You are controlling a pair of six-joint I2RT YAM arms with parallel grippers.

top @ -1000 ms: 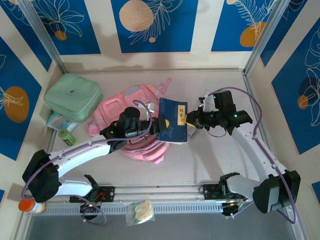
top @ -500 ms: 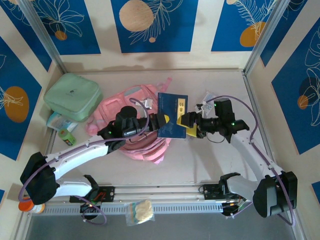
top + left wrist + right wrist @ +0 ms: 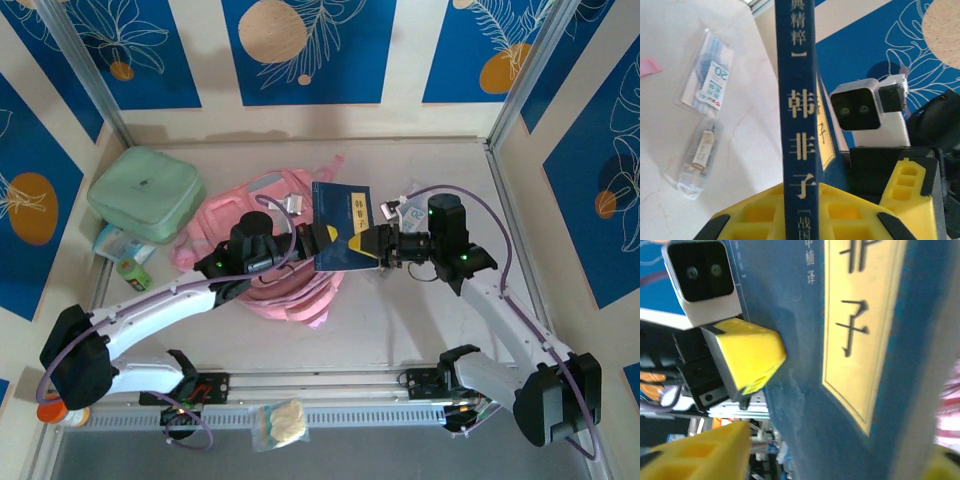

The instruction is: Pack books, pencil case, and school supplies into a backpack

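Observation:
A dark navy book [image 3: 338,228] with a pale yellow label hangs above the pink backpack [image 3: 268,192]. My left gripper [image 3: 322,240] is shut on its left edge, and the spine [image 3: 796,100] stands upright between the yellow fingers [image 3: 755,212]. My right gripper [image 3: 373,243] straddles the book's right edge. The cover [image 3: 840,340] lies between its fingers, and a gap shows beside the near yellow finger [image 3: 695,455]. A slim white packet with blue markings lies on the table behind the right arm.
A mint-green zip case [image 3: 147,192] sits at the back left with a small green tube [image 3: 130,272] in front of it. A small clear packet [image 3: 697,160] lies beside the white packet. A clear bag [image 3: 278,422] rests on the front rail.
The right gripper let go of the book's label edge, opened wide, then moved left and narrowed around that edge. The book shifted slightly up and left in the left gripper.

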